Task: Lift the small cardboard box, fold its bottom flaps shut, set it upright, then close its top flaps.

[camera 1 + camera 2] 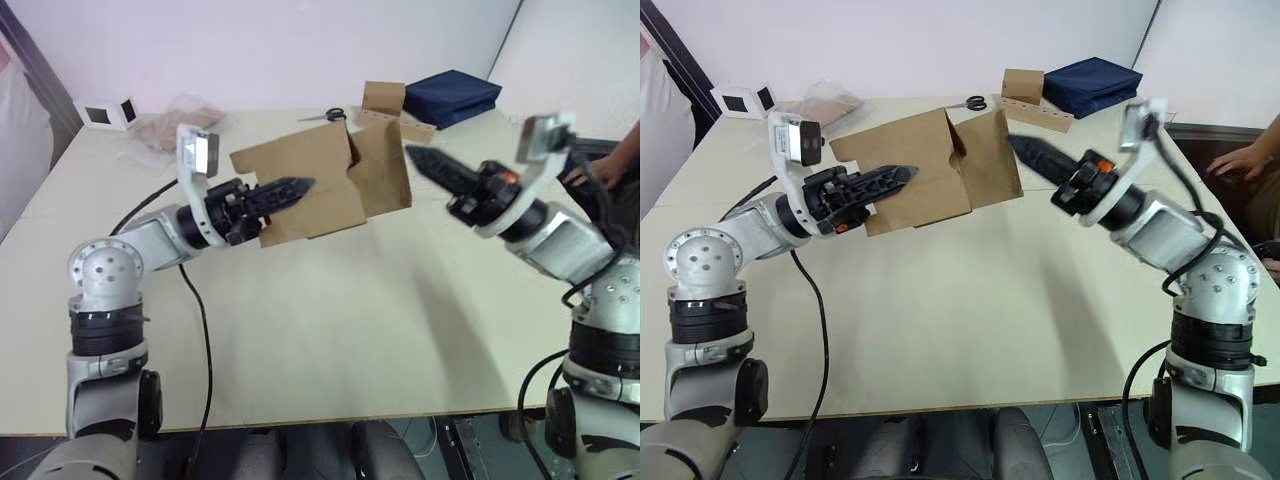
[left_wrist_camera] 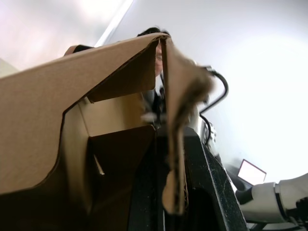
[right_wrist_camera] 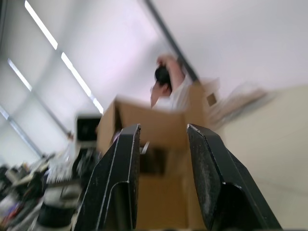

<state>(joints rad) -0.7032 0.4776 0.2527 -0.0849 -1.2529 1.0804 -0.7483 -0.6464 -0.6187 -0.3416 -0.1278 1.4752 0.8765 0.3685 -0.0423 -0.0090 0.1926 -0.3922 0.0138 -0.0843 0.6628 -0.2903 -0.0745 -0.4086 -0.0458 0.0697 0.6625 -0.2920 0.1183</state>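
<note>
**Above the table: box held up in the left gripper**

Above the table (image 1: 330,330), the box (image 1: 320,185) is hanging in the air, tilted, with its brown panels and flaps spreading open. The left gripper (image 1: 292,188) is holding it from the robot's left side, its fingers clamping a cardboard wall; in the left wrist view one panel edge (image 2: 173,144) is running down between the black fingers (image 2: 207,183). The right gripper (image 1: 425,163) is pointing at the box's right side, just beside it, and whether it is touching cannot be told. Its fingers (image 3: 211,178) are standing apart in the right wrist view, with the box (image 3: 154,130) showing between them.

Behind the box, scissors (image 1: 335,115) are lying on the table near a small tan box (image 1: 383,97) and a dotted cardboard strip (image 1: 1040,113). A dark blue fabric bundle (image 1: 453,96) is sitting at the far right corner, a clear plastic bag (image 1: 180,120) and a white cube (image 1: 105,112) at the far left. A person's hand (image 1: 1238,160) is resting at the right edge.
</note>
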